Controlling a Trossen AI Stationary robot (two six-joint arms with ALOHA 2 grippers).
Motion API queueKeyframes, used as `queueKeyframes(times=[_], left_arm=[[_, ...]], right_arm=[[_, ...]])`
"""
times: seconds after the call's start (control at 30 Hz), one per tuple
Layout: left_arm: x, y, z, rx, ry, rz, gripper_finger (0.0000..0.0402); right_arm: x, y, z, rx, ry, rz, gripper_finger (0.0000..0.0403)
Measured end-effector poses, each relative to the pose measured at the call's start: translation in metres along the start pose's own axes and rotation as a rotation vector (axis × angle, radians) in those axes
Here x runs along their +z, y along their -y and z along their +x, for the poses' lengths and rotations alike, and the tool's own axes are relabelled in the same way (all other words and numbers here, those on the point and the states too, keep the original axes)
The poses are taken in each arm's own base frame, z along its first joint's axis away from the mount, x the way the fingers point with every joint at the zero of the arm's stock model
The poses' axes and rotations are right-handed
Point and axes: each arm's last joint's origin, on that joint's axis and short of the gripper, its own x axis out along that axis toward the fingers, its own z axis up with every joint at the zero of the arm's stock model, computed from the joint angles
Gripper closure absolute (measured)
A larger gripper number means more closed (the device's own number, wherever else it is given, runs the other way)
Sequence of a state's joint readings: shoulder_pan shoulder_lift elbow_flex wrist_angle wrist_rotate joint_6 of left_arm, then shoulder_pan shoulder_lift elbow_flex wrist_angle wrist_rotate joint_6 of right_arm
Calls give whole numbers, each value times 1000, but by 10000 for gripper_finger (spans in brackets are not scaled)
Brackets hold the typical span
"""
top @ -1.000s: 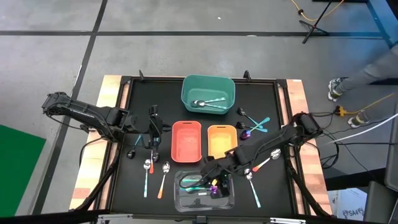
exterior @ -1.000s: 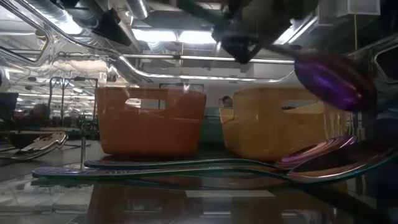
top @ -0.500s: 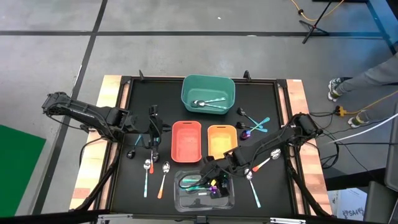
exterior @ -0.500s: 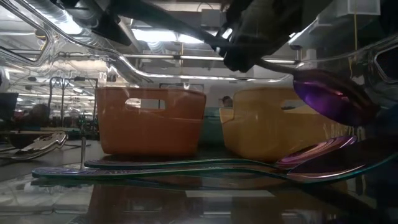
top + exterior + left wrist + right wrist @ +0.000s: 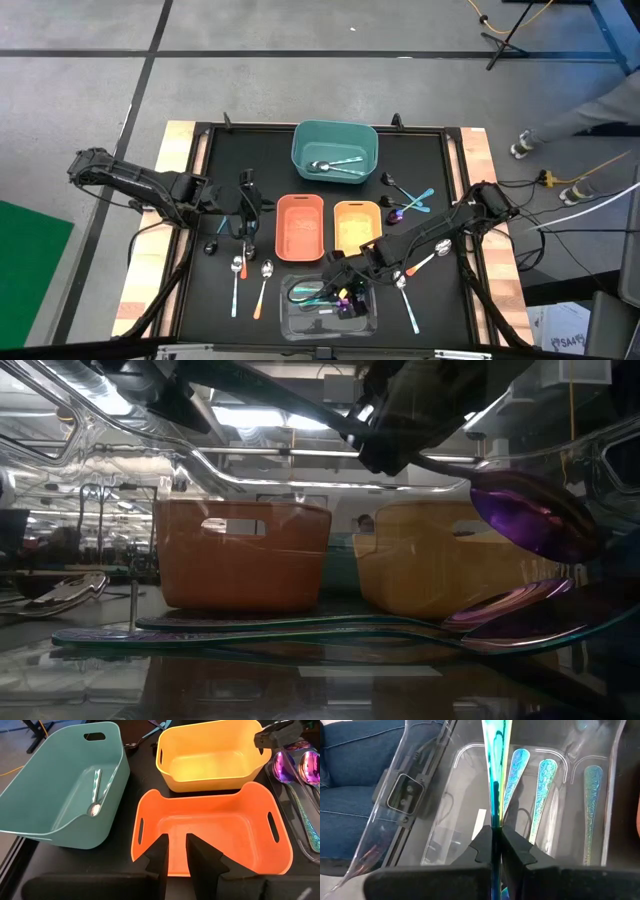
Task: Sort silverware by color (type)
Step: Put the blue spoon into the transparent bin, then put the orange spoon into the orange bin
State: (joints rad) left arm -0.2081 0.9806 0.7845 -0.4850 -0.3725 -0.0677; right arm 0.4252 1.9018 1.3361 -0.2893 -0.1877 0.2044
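Note:
My right gripper [image 5: 345,283] is over the clear bin [image 5: 300,322] at the table's near edge, shut on an iridescent purple-teal spoon [image 5: 494,780]. Several more iridescent spoons [image 5: 300,628] lie flat on the bin's floor. My left gripper [image 5: 245,222] hangs left of the orange bin [image 5: 300,227]. Its fingers [image 5: 200,862] stand a narrow gap apart with nothing between them. Two teal-handled spoons [image 5: 97,787] lie in the teal bin [image 5: 335,150]. The yellow bin [image 5: 357,225] stands right of the orange one. My right gripper pinches the spoon's thin handle [image 5: 494,817] between its two fingers. The fingers lie along the spoon, and the handle runs on past the fingertips. The purple bowl [image 5: 530,510] sits back under the gripper. The spoon hangs clear above the spoons on the bin's floor.
Loose spoons lie on the black mat: four left of the clear bin [image 5: 250,272], two right of it [image 5: 412,285], and several by the far right [image 5: 405,198]. A person's legs [image 5: 590,115] show beyond the table's right side.
In the low view the held spoon's purple bowl has sunk a little toward the bin, while my right gripper has stayed over the clear bin. The person beyond the right side has stepped along.

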Motion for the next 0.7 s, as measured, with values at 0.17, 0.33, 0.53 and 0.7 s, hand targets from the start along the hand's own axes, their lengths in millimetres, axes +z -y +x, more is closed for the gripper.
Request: queueKeyframes(times=[0.17, 0.33, 0.53, 0.7], left_arm=[[0, 0, 0, 0, 0, 0, 342], [0, 0, 0, 0, 0, 0, 342], [0, 0, 0, 0, 0, 0, 342], [0, 0, 0, 0, 0, 0, 342]], right_arm=[[0, 0, 0, -19, 4, -22, 343], [0, 0, 0, -19, 4, -30, 295], [-1, 1, 0, -20, -5, -42, 275], [-1, 0, 0, -20, -4, -78, 274]])
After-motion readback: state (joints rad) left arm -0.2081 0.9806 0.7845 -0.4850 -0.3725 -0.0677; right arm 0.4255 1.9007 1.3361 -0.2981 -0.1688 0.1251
